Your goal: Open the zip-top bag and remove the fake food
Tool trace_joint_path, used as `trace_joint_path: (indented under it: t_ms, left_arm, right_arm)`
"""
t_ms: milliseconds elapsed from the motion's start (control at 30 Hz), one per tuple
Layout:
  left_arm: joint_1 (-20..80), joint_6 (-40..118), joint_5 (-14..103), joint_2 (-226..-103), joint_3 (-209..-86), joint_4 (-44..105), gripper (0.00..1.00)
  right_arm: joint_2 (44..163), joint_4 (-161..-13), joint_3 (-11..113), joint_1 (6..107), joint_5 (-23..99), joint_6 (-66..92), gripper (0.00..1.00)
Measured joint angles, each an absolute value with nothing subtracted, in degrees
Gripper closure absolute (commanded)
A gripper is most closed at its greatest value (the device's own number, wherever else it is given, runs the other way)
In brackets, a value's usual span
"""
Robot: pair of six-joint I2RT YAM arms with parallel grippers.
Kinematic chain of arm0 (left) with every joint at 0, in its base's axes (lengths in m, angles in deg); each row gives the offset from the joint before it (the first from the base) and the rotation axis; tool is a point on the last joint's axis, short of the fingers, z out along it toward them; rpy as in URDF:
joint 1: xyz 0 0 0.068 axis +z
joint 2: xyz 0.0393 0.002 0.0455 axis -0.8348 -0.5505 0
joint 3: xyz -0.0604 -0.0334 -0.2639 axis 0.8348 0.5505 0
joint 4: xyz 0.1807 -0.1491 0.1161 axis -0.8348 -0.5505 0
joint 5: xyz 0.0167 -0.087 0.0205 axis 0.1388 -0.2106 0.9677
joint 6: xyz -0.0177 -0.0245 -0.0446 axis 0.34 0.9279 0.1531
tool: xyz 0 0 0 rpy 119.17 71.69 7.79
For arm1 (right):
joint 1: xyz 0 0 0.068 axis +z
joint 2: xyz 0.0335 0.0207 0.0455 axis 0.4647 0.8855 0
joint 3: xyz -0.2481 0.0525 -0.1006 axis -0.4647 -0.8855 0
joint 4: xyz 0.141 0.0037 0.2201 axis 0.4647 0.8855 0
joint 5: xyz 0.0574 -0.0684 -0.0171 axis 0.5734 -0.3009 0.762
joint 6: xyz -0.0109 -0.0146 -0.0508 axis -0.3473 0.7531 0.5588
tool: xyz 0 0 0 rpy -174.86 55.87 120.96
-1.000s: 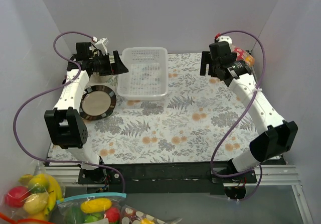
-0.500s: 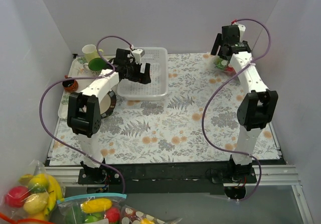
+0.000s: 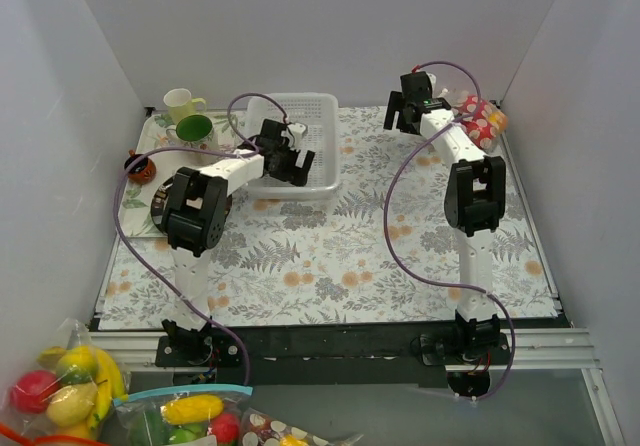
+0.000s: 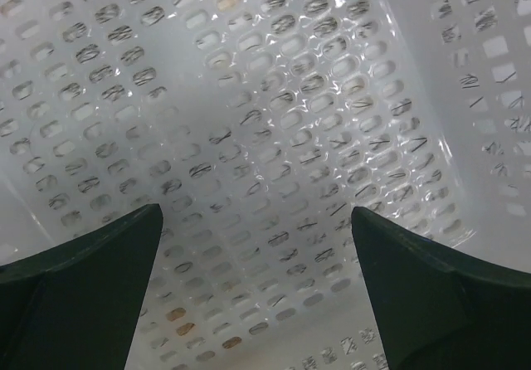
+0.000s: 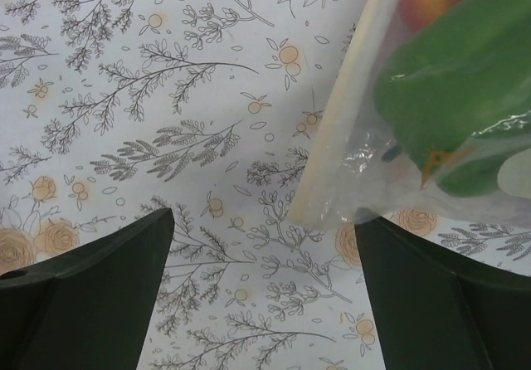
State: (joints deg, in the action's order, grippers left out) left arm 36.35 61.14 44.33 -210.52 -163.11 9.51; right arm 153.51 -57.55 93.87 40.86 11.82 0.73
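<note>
Background clutter around my table

White perforated basket [image 3: 290, 151] sits far-middle on the floral mat [image 3: 330, 256]. At the far left there's a cream mug [image 3: 180, 101], with a green cup [image 3: 193, 128] just nearer and a small dark bowl [image 3: 138, 168] nearer still. Off the near-left edge is a banana bunch with lemons [image 3: 65, 376]. Right beside that lies a clear bag with a teal zip strip [image 3: 185, 411], holding yellow, green and red bits.

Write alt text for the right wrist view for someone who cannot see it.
A clear zip-top bag with a whitish zip strip lies at the upper right on a floral tablecloth, green and orange fake food showing through it. The right gripper hangs open above the cloth, its two dark fingers at the bottom corners, gripping nothing.
</note>
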Motion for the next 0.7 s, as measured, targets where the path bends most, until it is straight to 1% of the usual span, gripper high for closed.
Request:
trace_joint_path:
  t_ms: [233, 433, 467, 567, 600, 667, 700]
  left_arm:
    - [28.5, 60.6, 47.1, -211.3, -162.5, 12.7, 0.02]
    - [23.4, 60.4, 47.7, -207.7, -155.5, 16.7, 0.02]
    - [22.8, 60.5, 47.6, -206.8, -154.5, 16.7, 0.02]
    - [21.3, 60.8, 47.5, -204.1, -151.3, 15.9, 0.02]
    - [20.9, 61.0, 47.3, -203.4, -150.5, 15.3, 0.02]
    - [19.8, 61.4, 46.8, -201.1, -148.1, 14.1, 0.02]
    - [19.3, 61.7, 46.2, -200.0, -147.1, 13.4, 0.02]
  right_arm:
    - [155.9, -58.8, 95.9, 40.9, 7.8, 0.0, 0.02]
    - [155.9, -62.1, 91.1, 40.2, 4.1, -2.8, 0.03]
    - [155.9, -62.2, 90.2, 40.0, 3.8, -3.2, 0.04]
    - [155.9, -62.1, 88.7, 39.7, 3.4, -4.2, 0.12]
    - [155.9, -62.2, 88.4, 39.6, 3.3, -4.5, 0.17]
    - [155.5, -62.4, 87.5, 39.4, 3.1, -5.0, 0.23]
    - [155.2, -62.9, 86.7, 39.3, 3.1, -5.3, 0.24]
